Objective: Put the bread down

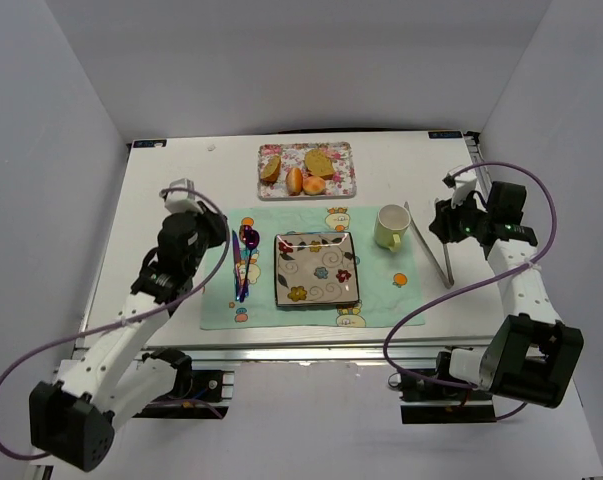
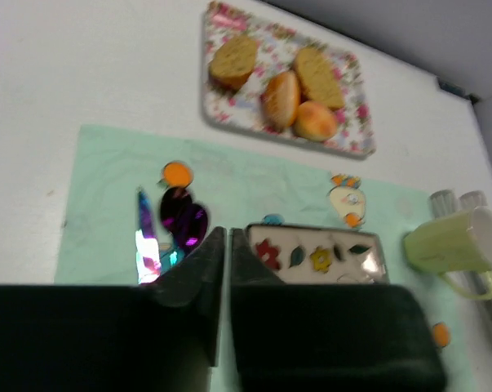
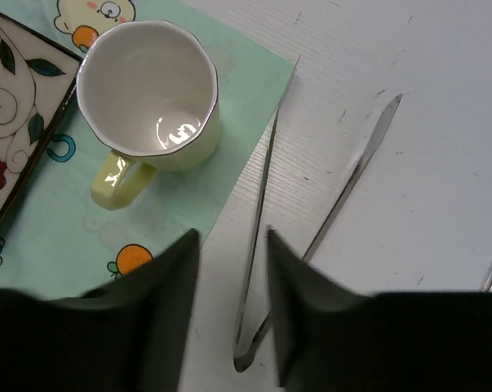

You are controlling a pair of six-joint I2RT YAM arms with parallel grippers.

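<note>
Top external view: a white table (image 1: 181, 170) stands inside a plain white enclosure, with pale walls (image 1: 81, 80) rising on the left, right and far sides; both arm bases sit at the near edge, with purple cables looping off them. A mint-green placemat (image 1: 221, 310) printed with small cartoon figures covers the near middle of the table; a square flower-patterned plate (image 1: 316, 270) lies on it with nothing on it; a purple iridescent spoon (image 2: 183, 219) lies to the plate's left, also on the mat; a pale yellow-green cup (image 1: 391, 226) stands upright at the mat's right corner. Metal tongs (image 3: 368, 151) lie on the bare table just right of the mat.

A floral tray (image 1: 306, 146) sits beyond the mat, near the far edge; the bread (image 1: 294, 180) lies in it, elongated and golden-orange, touching a rounder roll (image 1: 315, 185) on its right; two flat bread slices (image 1: 319, 160) lie behind them.

Left wrist view: the left gripper (image 2: 228, 237) is over the mat's far-left part, well apart from the tray, its fingers pressed almost together with only a thin slit between them, holding nothing.

Right wrist view: the right gripper (image 3: 231, 241) hangs above the tongs; its fingers are parted by a modest gap, one tong arm showing through it; they grip nothing.
</note>
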